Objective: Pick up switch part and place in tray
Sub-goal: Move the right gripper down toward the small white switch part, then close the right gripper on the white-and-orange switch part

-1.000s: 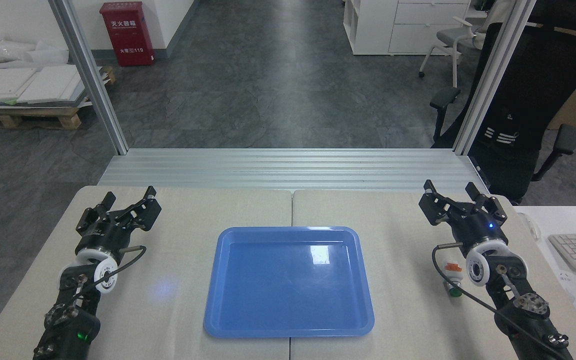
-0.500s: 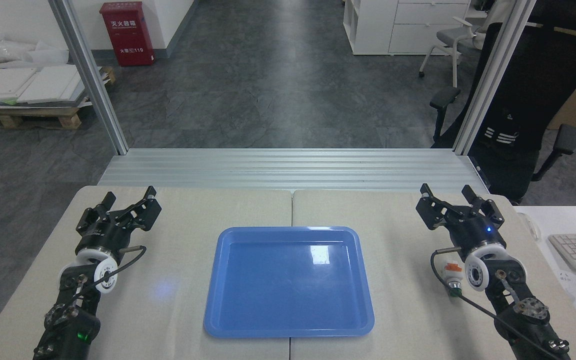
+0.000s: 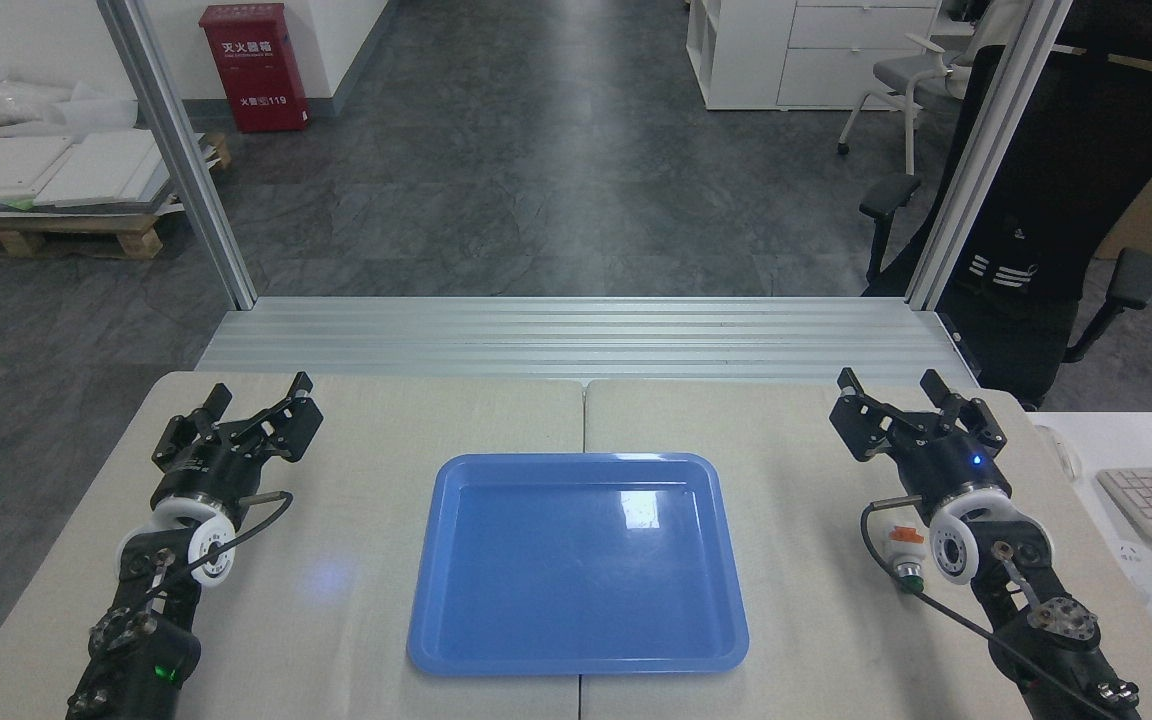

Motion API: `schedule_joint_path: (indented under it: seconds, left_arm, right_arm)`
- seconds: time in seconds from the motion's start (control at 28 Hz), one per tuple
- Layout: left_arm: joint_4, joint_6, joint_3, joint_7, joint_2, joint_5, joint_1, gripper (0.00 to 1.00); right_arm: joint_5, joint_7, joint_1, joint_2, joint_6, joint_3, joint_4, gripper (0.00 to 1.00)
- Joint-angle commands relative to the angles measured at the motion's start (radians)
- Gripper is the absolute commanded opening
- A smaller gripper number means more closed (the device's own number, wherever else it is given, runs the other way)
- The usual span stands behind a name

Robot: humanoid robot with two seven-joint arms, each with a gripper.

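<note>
Nearest to me, the switch (image 3: pixel 904 556) lay on the table (image 3: pixel 356 600), tucked against the inner side of my right wrist and partly crossed by the wrist cable. It sat well to the right of the blue tray (image 3: pixel 576 560), which held nothing. The switch lay on its side: green cap toward me, orange block away from me, so its long axis ran roughly near to far, tilted slightly.

Farther out, my right gripper (image 3: pixel 904 400) stood beyond the switch with its fingers spread and nothing between them. My left gripper (image 3: pixel 254 405) was likewise spread and empty, at the far left of the table, well apart from the work.

Judgement: the step in hand was the reach. The right gripper needed to draw back toward me and descend over the switch, fingers set across the short axis at the white body. The cable beside the part could snag or nudge it.
</note>
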Motion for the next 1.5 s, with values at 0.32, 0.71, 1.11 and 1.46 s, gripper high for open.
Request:
schedule_joint_path:
  seconds: [0.32,0.71,1.11,1.46]
  left_arm:
    - [0.000,0.000,0.000,0.000,0.000,0.001,0.000,1.00]
    - [0.000,-0.001,0.000,0.000,0.000,0.001,0.000,1.00]
    - [0.000,-0.001,0.000,0.000,0.000,-0.001,0.000,1.00]
    - [0.000,-0.001,0.000,0.002,0.000,0.001,0.000,1.00]
  right_arm:
    - [0.006,0.070,0.074,-0.009,-0.003,0.000,-0.020,0.98]
    - [0.017,0.087,0.203,-0.029,0.005,0.011,0.012,0.98]
    - [0.077,0.082,0.198,-0.028,0.045,0.040,0.106,0.98]
    - [0.101,0.088,0.192,-0.022,0.086,0.106,0.107,0.30]
